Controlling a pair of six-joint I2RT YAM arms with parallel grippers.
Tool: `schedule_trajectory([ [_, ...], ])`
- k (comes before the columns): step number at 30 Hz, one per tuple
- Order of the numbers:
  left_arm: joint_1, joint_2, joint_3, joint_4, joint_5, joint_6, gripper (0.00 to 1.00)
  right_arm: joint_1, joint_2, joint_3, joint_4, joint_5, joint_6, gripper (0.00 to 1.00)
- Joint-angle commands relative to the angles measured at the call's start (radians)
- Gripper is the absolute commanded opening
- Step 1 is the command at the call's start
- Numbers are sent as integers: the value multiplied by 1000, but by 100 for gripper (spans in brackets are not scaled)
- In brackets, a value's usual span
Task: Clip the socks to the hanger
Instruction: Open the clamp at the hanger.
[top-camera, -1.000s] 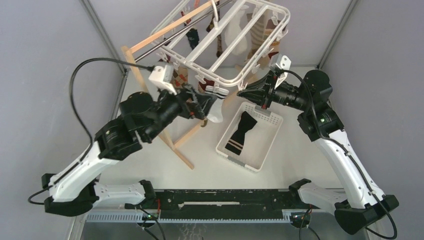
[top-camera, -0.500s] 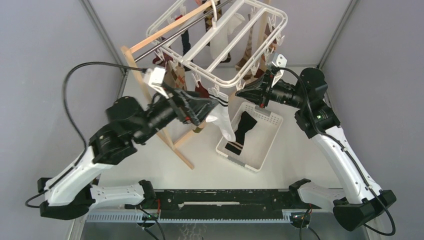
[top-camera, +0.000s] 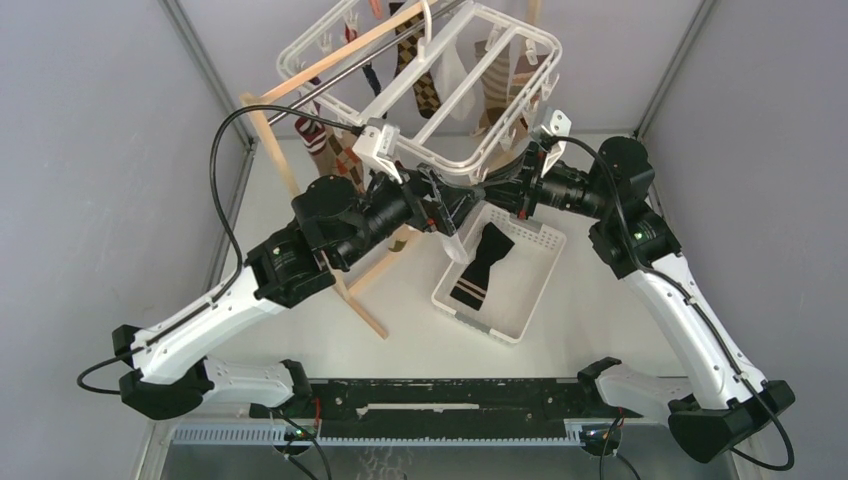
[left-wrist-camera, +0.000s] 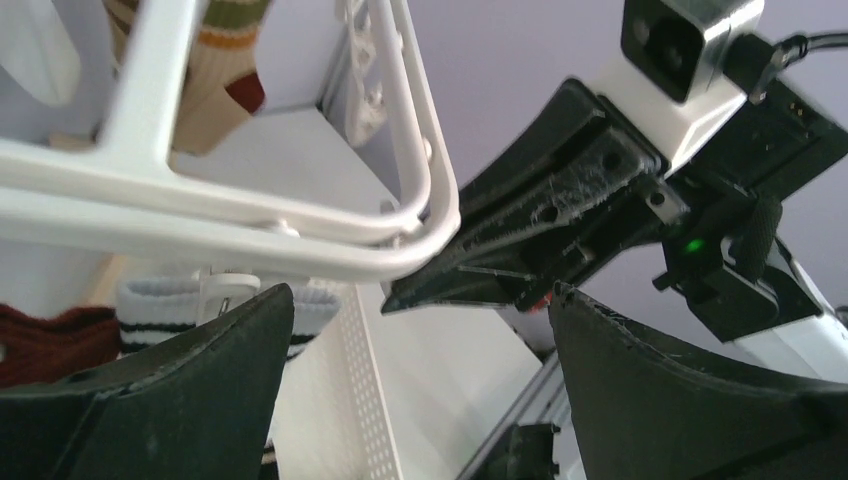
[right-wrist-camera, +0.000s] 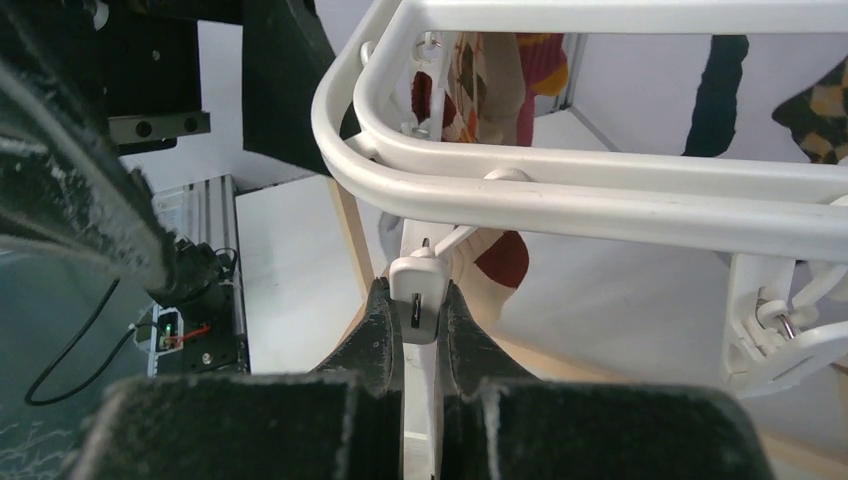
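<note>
Right gripper (right-wrist-camera: 418, 297): jaws closed tight on a small white clip (right-wrist-camera: 418, 280) that hangs just under the near rail of the hanger (right-wrist-camera: 600, 195); the clip sits squarely between the two fingertips, upright. Left gripper (left-wrist-camera: 420, 295): jaws spread wide, nothing held. In the left wrist view the rounded corner of the hanger lies just above the gap between its fingers, not touching either one, and the tip of the right gripper points in from the right below that corner. A white sock with black stripes (left-wrist-camera: 160, 300) hangs under the frame just beside the left finger; contact cannot be told. From above, both grippers meet under the near edge of the hanger, which is tilted and hangs from the rod of the wooden stand (top-camera: 268, 130) with several socks clipped along its bars. Below the grippers a white basket (top-camera: 538, 290) rests on the desk (top-camera: 400, 310), a black sock with white stripes (top-camera: 483, 262) lying flat inside it.
</note>
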Motion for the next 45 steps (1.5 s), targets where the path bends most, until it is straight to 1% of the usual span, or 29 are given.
schedule_trajectory([
  [1, 1, -9, 31, 124, -93, 62, 100, 19, -25, 38, -22, -22, 5, 0],
  [13, 1, 61, 81, 172, -75, 97, 98, 51, -30, 38, -29, -23, 8, 0],
  [16, 1, 75, 90, 179, -75, 108, 92, 56, -30, 38, -29, -26, 9, 0],
  [20, 2, 89, 97, 195, -84, 119, 89, 61, -30, 38, -32, -22, 5, 0],
  [25, 1, 99, 81, 246, -110, 128, 82, 63, -29, 38, -36, -15, 2, 0],
  [28, 1, 116, 93, 245, -113, 135, 75, 65, -28, 38, -40, -15, 2, 0],
  [32, 1, 134, 106, 241, -114, 139, 72, 69, -28, 38, -49, -15, 2, 0],
  [35, 1, 136, 109, 241, -116, 144, 65, 74, -27, 38, -50, -15, 1, 0],
  [40, 1, 134, 98, 244, -121, 144, 50, 76, -28, 38, -54, -9, -16, 0],
  [43, 1, 136, 95, 244, -120, 148, 36, 77, -25, 38, -56, -9, -24, 0],
  [44, 1, 135, 93, 245, -121, 149, 30, 77, -25, 38, -55, -8, -24, 0],
  [45, 1, 134, 89, 249, -119, 149, 22, 79, -25, 39, -56, -7, -24, 0],
])
